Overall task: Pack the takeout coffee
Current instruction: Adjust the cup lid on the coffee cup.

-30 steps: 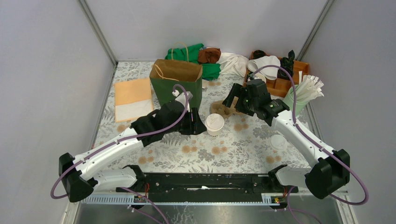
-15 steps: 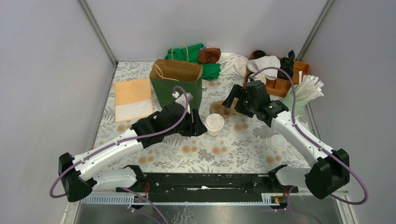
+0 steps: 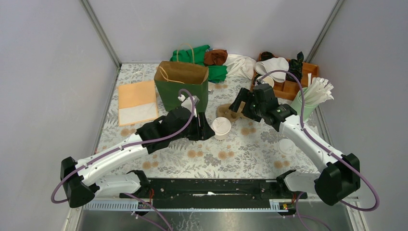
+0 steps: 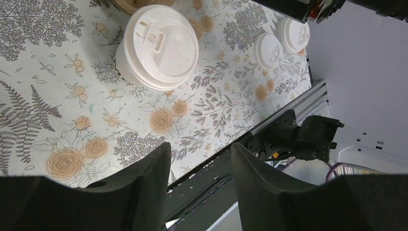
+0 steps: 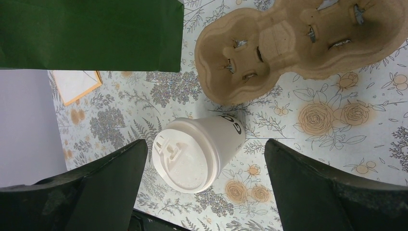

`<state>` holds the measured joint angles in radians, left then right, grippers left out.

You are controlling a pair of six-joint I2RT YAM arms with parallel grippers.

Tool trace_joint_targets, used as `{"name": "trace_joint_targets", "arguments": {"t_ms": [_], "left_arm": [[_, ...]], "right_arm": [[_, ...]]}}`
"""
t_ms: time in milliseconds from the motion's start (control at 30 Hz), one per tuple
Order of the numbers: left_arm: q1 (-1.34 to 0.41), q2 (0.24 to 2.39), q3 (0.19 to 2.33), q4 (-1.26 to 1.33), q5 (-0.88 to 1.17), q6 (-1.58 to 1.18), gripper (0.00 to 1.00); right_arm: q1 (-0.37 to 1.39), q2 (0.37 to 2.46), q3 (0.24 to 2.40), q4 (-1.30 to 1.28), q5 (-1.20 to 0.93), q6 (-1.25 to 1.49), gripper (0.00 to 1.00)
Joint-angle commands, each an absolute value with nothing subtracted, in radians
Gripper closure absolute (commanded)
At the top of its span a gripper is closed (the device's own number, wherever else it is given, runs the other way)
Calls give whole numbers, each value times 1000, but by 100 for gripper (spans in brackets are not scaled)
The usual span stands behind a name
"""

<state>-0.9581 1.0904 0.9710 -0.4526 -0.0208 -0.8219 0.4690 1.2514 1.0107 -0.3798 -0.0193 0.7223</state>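
Paper cup (image 3: 221, 128): white, with a round white lid pressed on; it is standing upright on the tabletop (image 3: 240, 156), out in the open and not in any holder or bag.
Cup's neighbours: the carrier (image 5: 298, 43) is lying just beyond it, and the bag (image 3: 182, 86) is standing behind and to its left; whether cup and carrier are touching cannot be told.
Left tool (image 4: 199, 154): its jaws are standing partly apart with nothing between them; it is pointing at the cup from the left, with the tips close to the cup but not around it.
Right tool (image 3: 242, 107): its jaws are spread wide and gripping nothing; it is hovering above the carrier, looking down on carrier and cup together.
Carrier: brown moulded pulp, lying flat with its cup wells facing up and holding nothing.
Bag: green paper with tan handles, standing upright with its mouth open.
Spare lids (image 4: 268, 48): two white discs are lying flat on the tabletop, well to the right of the cup, near the right arm.
Tabletop: a cloth printed with grey leaves and orange flowers is covering it.
Sheet (image 3: 137, 98): orange and white, lying flat to the left of the bag.
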Motion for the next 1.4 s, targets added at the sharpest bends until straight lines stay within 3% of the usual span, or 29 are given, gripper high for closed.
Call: {"name": "trace_joint_targets", "arguments": {"t_ms": [0,1367], "left_arm": [[-962,1092,982,-403,-50,-823,47],[-1019,1115,926,-301,-158,-962,50]], "right_arm": [[466,1217,1005,-353,-19,714,0],[466,1157,996,-350,-122,616,0]]}}
